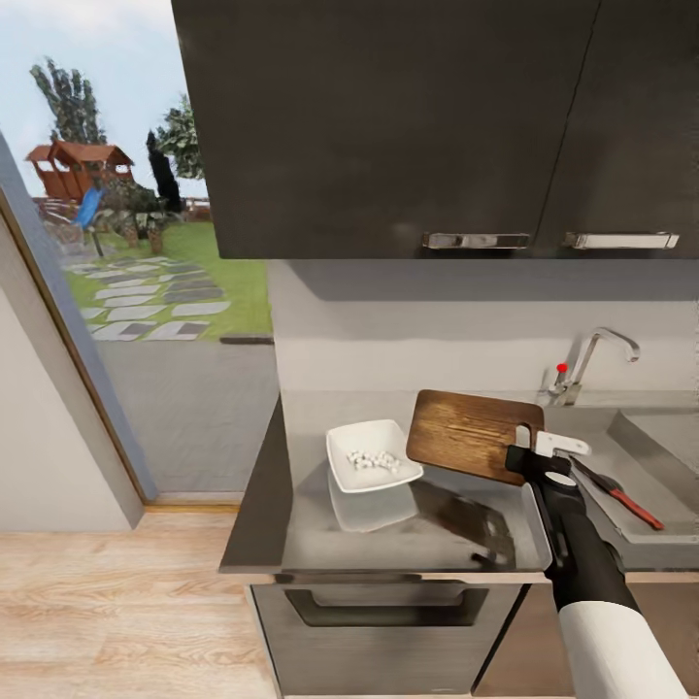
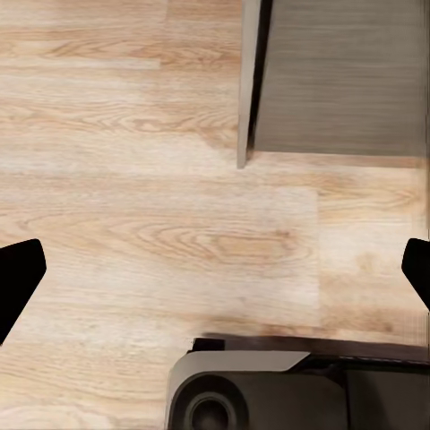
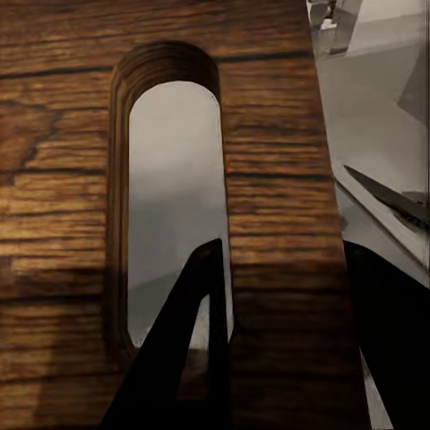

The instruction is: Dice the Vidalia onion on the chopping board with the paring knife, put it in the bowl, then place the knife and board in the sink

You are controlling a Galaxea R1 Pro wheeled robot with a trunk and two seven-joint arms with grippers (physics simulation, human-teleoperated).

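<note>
dark brown chopping board (image 1: 469, 434) held tilted above the grey tabletop (image 1: 408, 519), gripped at its handle-slot end by the right claw (image 1: 540, 456). right wrist view: one finger (image 3: 184, 345) passes through the slot, the other sits outside the board's edge, clenched on the wood. white square bowl (image 1: 372, 454) rests on the tabletop just beside the board, small white diced pieces (image 1: 373, 460) inside. paring knife (image 1: 618, 494) lies on the sink (image 1: 649, 449) drainboard, near the claw. left claw (image 2: 215, 278) hangs over the wooden floor (image 2: 134, 179), fingers spread wide, released.
</note>
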